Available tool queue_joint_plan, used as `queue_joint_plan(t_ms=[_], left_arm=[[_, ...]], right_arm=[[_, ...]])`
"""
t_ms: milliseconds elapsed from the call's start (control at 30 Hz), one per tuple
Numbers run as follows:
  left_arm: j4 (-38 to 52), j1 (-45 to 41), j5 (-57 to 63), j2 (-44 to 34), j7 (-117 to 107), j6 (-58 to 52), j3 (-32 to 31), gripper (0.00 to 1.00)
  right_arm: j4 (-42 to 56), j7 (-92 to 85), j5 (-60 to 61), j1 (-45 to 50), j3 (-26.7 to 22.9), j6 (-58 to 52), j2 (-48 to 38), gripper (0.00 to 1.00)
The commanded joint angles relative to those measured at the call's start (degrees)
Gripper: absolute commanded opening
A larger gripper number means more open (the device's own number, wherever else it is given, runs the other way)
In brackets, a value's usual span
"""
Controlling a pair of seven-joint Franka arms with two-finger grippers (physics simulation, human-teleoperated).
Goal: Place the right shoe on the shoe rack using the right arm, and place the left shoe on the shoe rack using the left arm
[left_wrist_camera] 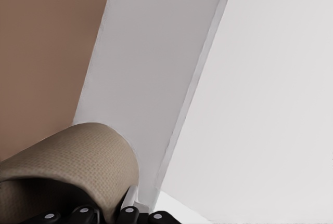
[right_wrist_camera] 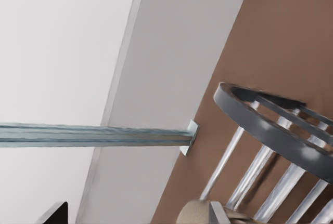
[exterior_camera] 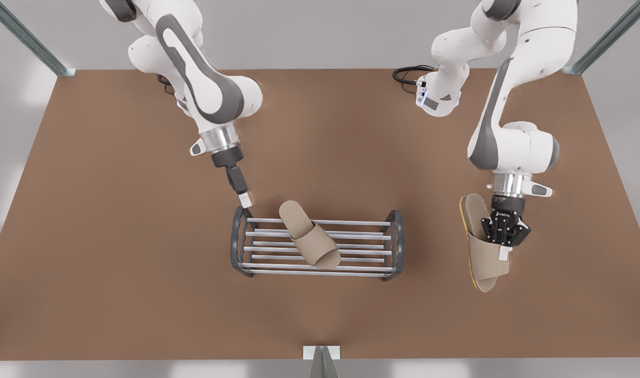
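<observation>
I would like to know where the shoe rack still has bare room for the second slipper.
The shoe rack is bare between the resting slipper and its end frame at the front view's right: the widest patch. The front view's left strip is narrower, crowded by the right end effector. The left end effector holds the other slipper.

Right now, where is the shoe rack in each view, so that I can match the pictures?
Front view: the shoe rack stands mid-table, one slipper on it, the right tool at its end on the front view's left.
Right wrist view: its dark arched end frame, close by.
Left wrist view: the other slipper, held by the left tool beyond the rack's far end.
Shared landmark: the brown table.
</observation>
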Motion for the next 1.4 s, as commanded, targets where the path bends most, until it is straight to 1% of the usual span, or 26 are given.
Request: queue_joint_plan(t_ms=[0, 33, 67, 100, 133, 167, 200, 267, 300, 333, 367, 400, 467, 500, 567, 633, 667, 767, 933, 1100, 1133, 1167, 1200, 1233, 1267, 1367], left_arm=[[3.5, -3.9, -27.5, -0.3, -2.4, 6.3, -1.3, 0.21], [6.7, -7.4, -23.9, -0.6, -2.4, 7.8, -1.3, 0.21], [8.0, -11.1, -21.1, -0.8, -2.4, 8.0, -1.4, 0.21], [8.8, -16.0, -16.6, -0.8, -2.4, 8.1, -1.3, 0.21], [10.4, -19.7, -12.1, -0.3, -2.4, 9.4, -1.3, 0.21], [11.8, -23.1, -7.9, 0.5, -2.4, 9.8, -1.0, 0.21], [14.2, -25.4, -6.1, 3.0, -2.4, 9.8, -0.8, 0.21], [18.3, -28.4, 0.2, 7.6, -2.4, 9.7, -0.6, 0.21], [19.4, -28.4, 2.2, 9.5, -2.4, 9.6, -0.6, 0.21], [18.9, -28.2, 4.5, 10.0, -2.5, 9.1, -0.7, 0.21], [18.7, -27.3, 4.7, 10.2, -2.4, 8.9, -0.7, 0.21], [18.2, -27.0, 4.8, 10.2, -2.4, 8.8, -0.7, 0.21], [14.4, -26.9, 8.2, 10.2, -2.4, 7.9, -0.7, 0.21], [14.3, -26.9, 8.3, 10.4, -2.4, 7.6, -0.7, 0.21], [14.0, -27.1, 9.5, 11.4, -2.4, 7.2, -0.7, 0.21], [13.3, -27.0, 10.9, 12.7, -2.4, 7.2, -0.7, 0.21], [13.2, -27.0, 10.9, 12.8, -2.4, 7.2, -0.7, 0.21], [13.2, -27.0, 10.8, 13.2, -2.5, 7.2, -0.7, 0.21], [13.7, -27.7, 13.6, 15.2, -2.5, 6.5, 0.6, 0.21], [14.0, -27.7, 13.7, 15.5, -2.8, 5.7, 0.7, 0.21], [14.2, -27.7, 13.4, 15.5, -3.0, 5.7, 0.7, 0.28], [14.3, -27.7, 13.3, 15.5, -3.1, 5.8, 0.7, 0.48], [14.5, -27.7, 13.2, 15.4, -3.3, 5.9, 0.7, 0.64], [15.2, -27.7, 13.2, 15.5, -3.4, 6.0, 0.7, 0.72], [15.2, -27.7, 13.2, 15.5, -3.4, 6.0, 0.7, 0.78], [15.1, -27.7, 13.3, 15.5, -3.4, 6.0, 0.8, 0.81]], right_arm=[[-2.3, -24.6, -0.1, -5.2, 0.2, -4.2, -0.6, 1.00], [-3.2, -30.1, -0.5, -7.7, 0.1, -6.7, -0.6, 1.00], [-6.2, -35.3, -2.2, -10.8, -0.2, -12.8, -1.5, 1.00], [-8.4, -36.3, -12.1, -13.9, -0.6, -18.7, -1.6, 1.00], [-11.0, -36.2, -23.1, -15.5, -5.1, -30.0, -2.2, 1.00], [-11.0, -35.8, -37.5, -16.1, -10.6, -40.0, -2.1, 1.00], [-8.8, -30.3, -54.5, -17.7, -15.2, -50.4, -1.9, 1.00], [5.6, -0.1, -92.1, -20.4, -17.3, -71.0, -0.3, 1.00], [10.2, 13.8, -106.3, -20.2, -16.9, -77.4, -0.5, 1.00], [12.7, 28.9, -115.8, -19.6, -16.4, -86.2, -1.8, 1.00], [12.6, 42.2, -124.0, -19.4, -15.1, -94.3, -3.6, 1.00], [12.3, 43.3, -127.4, -19.8, -12.4, -101.3, -3.5, 1.00], [11.5, 54.4, -127.6, -24.1, -7.8, -105.0, -2.8, 1.00], [8.9, 54.5, -127.7, -26.3, -5.4, -105.9, -2.7, 1.00], [8.8, 52.8, -128.1, -29.2, -5.5, -101.2, -0.5, 1.00], [15.3, 48.5, -128.0, -33.6, -4.3, -100.1, 4.6, 1.00], [18.0, 48.5, -128.0, -36.0, -2.0, -101.4, 6.0, 1.00], [18.7, 48.4, -127.5, -36.3, -2.3, -99.6, 4.1, 1.00], [18.1, 48.5, -127.5, -36.1, -2.3, -97.5, 4.3, 1.00], [17.9, 48.5, -127.4, -36.2, -2.3, -97.5, 4.4, 1.00], [17.9, 48.5, -127.4, -36.2, -2.3, -97.5, 4.4, 1.00], [17.8, 48.5, -127.5, -36.3, -2.3, -97.5, 4.4, 1.00], [17.8, 48.5, -127.5, -36.3, -2.3, -97.5, 4.4, 1.00], [17.8, 48.5, -127.5, -36.2, -2.3, -97.4, 4.4, 1.00], [17.8, 48.5, -127.4, -36.3, -2.3, -97.5, 4.4, 1.00], [17.8, 48.5, -127.4, -36.3, -2.3, -97.5, 4.5, 1.00]])
